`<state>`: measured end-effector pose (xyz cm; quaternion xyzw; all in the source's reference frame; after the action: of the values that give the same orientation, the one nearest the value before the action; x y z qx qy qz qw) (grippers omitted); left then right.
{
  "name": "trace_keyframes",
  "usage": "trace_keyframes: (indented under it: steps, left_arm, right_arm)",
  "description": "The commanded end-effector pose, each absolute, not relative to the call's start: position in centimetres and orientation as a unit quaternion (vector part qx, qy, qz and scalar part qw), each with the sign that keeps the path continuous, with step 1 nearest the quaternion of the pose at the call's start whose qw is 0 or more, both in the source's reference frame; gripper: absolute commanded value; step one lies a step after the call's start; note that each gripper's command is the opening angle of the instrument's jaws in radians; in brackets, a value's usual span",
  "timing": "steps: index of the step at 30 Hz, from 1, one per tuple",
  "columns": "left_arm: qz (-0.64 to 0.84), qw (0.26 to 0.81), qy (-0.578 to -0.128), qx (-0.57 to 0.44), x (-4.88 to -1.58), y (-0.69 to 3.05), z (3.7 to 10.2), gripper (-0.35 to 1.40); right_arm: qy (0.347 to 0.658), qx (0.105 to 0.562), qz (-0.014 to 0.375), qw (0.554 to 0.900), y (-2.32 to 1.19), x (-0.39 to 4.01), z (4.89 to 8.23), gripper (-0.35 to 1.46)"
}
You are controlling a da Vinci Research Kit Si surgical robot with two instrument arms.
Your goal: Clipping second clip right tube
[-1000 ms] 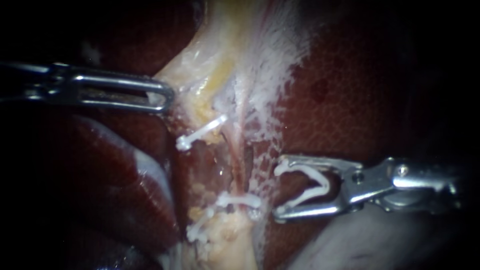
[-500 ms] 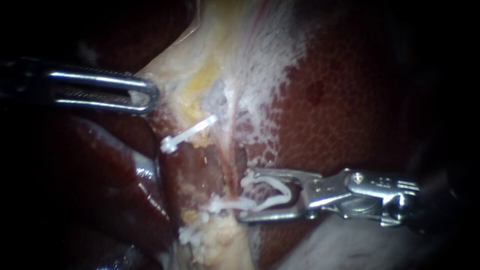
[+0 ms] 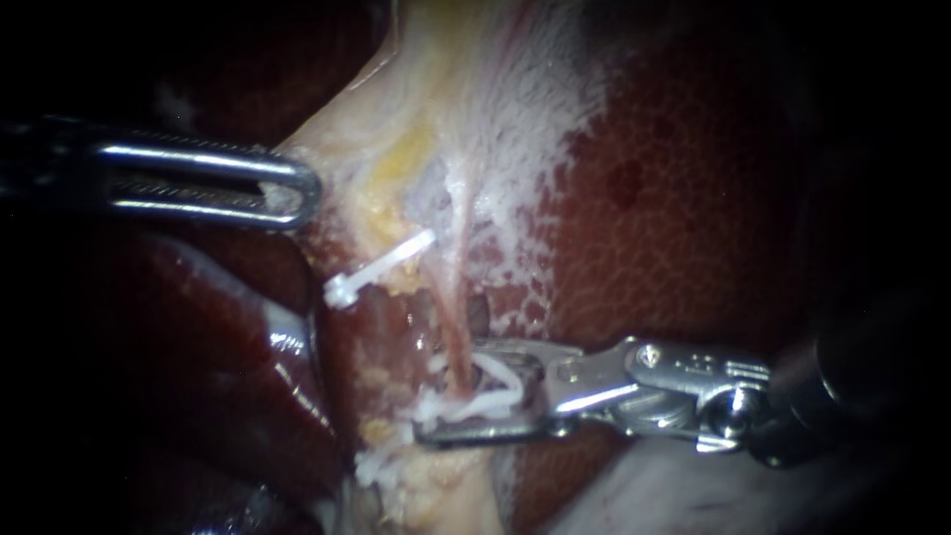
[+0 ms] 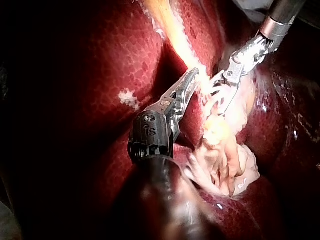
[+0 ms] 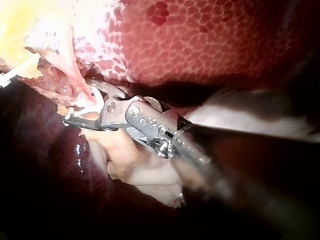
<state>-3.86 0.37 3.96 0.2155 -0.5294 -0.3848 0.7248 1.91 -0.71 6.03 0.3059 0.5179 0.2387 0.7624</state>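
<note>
Right instrument: a slim steel shaft entering from the right. Its hand, two steel jaws, is pinching a white plastic clip that sits between both jaws. A gap shows between the jaws, so I judge the clip not yet latched, though I can't confirm it.

Key geometry: the right tube, a thin pink strand, runs roughly top to bottom in the endoscope view. The hand comes at it crosswise from the right, close to square to that axis. The tube passes down between the jaws, one jaw on each side of it. The right wrist view agrees, with the pink strand dropping into the open mouth.

Just below, touching or nearly touching the loaded clip, is a white clip already seated on the same tube. I can't cleanly separate the two, and crowding them is the risk.

Another white clip lies higher and to the left, well apart.

Left instrument: a slotted steel hand pressed together on the edge of pale yellowish tissue, up and left of the site. It is far from the tube, so the right instrument is the nearer by a long way.

Dark red liver lies behind.

No brand, label or readable writing on the tissue or clips.
</note>
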Motion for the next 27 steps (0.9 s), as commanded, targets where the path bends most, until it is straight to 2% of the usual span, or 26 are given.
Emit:
trace_keyframes:
  steps: [1,5,8,10,11,13,15,18,27]
  left_arm:
    - [-0.385,0.725,-0.529,0.215,-3.87,0.37,3.97,-0.35]
    - [-0.385,0.725,-0.529,0.215,-3.87,0.36,3.97,-0.35]
    - [-0.385,0.725,-0.529,0.215,-3.87,0.36,3.97,-0.35]
    - [-0.385,0.725,-0.529,0.215,-3.87,0.36,3.97,-0.35]
    - [-0.385,0.725,-0.529,0.215,-3.87,0.36,3.97,-0.35]
    - [-0.385,0.725,-0.529,0.215,-3.87,0.36,3.98,-0.35]
    - [-0.385,0.725,-0.529,0.215,-3.87,0.36,3.98,-0.35]
    - [-0.385,0.725,-0.529,0.215,-3.87,0.36,3.98,-0.35]
    - [-0.385,0.725,-0.529,0.215,-3.87,0.36,3.98,-0.35]
  right_arm:
    - [0.518,0.306,0.238,0.762,-0.71,1.91,6.03,0.55]
    - [0.517,0.309,0.239,0.762,-0.72,1.90,6.02,0.51]
    - [0.516,0.311,0.240,0.761,-0.72,1.87,6.02,0.38]
    - [0.516,0.313,0.242,0.760,-0.72,1.84,6.03,0.25]
    - [0.516,0.313,0.241,0.760,-0.72,1.82,6.03,0.11]
    - [0.516,0.314,0.241,0.760,-0.71,1.79,6.04,-0.07]
    - [0.516,0.314,0.240,0.760,-0.70,1.76,6.06,-0.15]
    - [0.516,0.314,0.240,0.760,-0.69,1.73,6.08,-0.20]
    - [0.516,0.314,0.239,0.760,-0.70,1.73,6.09,-0.22]
